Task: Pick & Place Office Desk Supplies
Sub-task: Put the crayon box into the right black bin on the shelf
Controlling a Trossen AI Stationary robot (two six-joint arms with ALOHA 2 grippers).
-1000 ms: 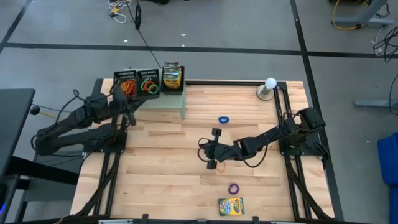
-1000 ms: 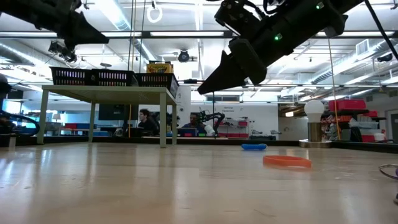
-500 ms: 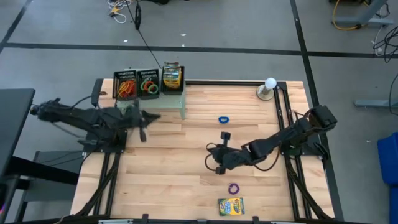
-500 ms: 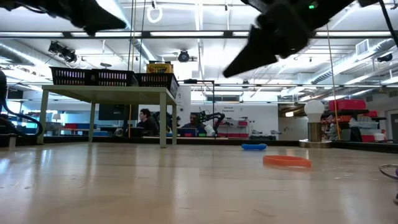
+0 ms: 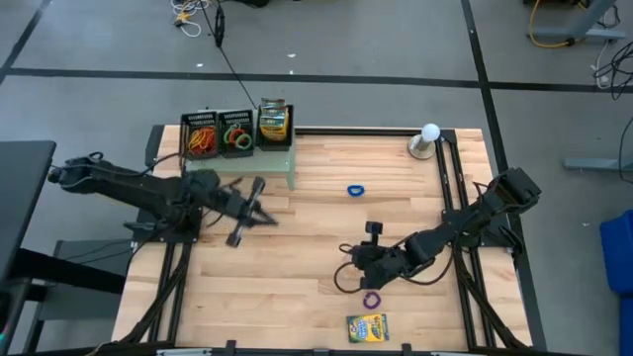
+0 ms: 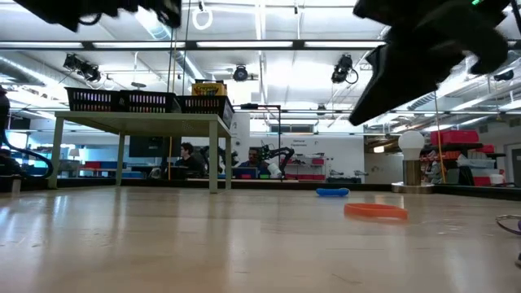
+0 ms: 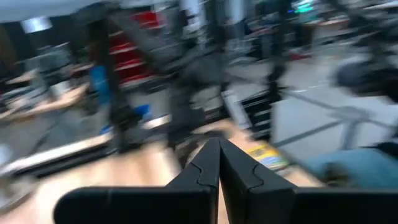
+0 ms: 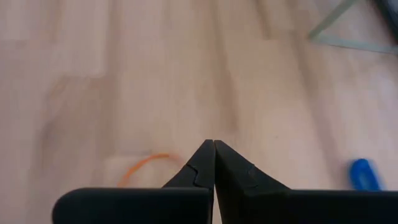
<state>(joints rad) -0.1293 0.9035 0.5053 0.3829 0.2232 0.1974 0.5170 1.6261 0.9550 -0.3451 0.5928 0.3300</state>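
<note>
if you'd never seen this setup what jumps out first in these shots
The two dark arms reaching over the wooden table: the left gripper near the pale green stand, the right gripper low near the front, both shut and empty. Next, the black mesh trays of coloured rubber bands on the stand, beside a crayon box. Loose bands dot the wood: blue, orange and purple.

Table centre bare wood, open passage. Obstacles: pale green stand (image 5: 287,163) at 11 o'clock carrying mesh trays (image 5: 218,131); globe (image 5: 427,138) at 1 o'clock; blue band (image 5: 355,190) toward 12; crayon box (image 5: 367,326) at 6.
</note>
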